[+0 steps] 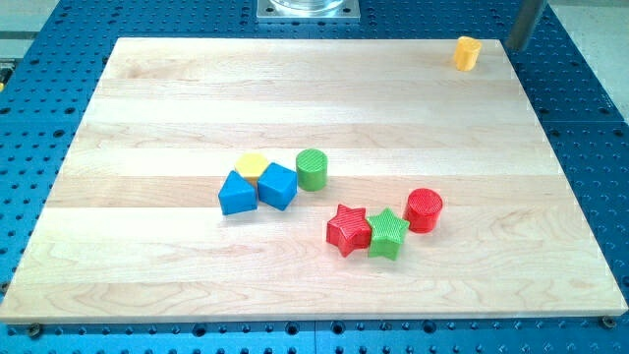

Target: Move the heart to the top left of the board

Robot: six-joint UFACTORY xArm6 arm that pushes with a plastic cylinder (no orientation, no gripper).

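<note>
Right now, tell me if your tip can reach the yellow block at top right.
Probably yes: my tip sits just to the view's right of the yellow block, apart from it, nothing between them.

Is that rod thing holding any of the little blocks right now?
No, nothing is held. My tip is at the view's top right, just right of the yellow heart, apparently apart from it.

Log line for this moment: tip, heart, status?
tip: my tip at view's top right, right of yellow heart, apart | heart: top right of board | status: not yet at top left
</note>
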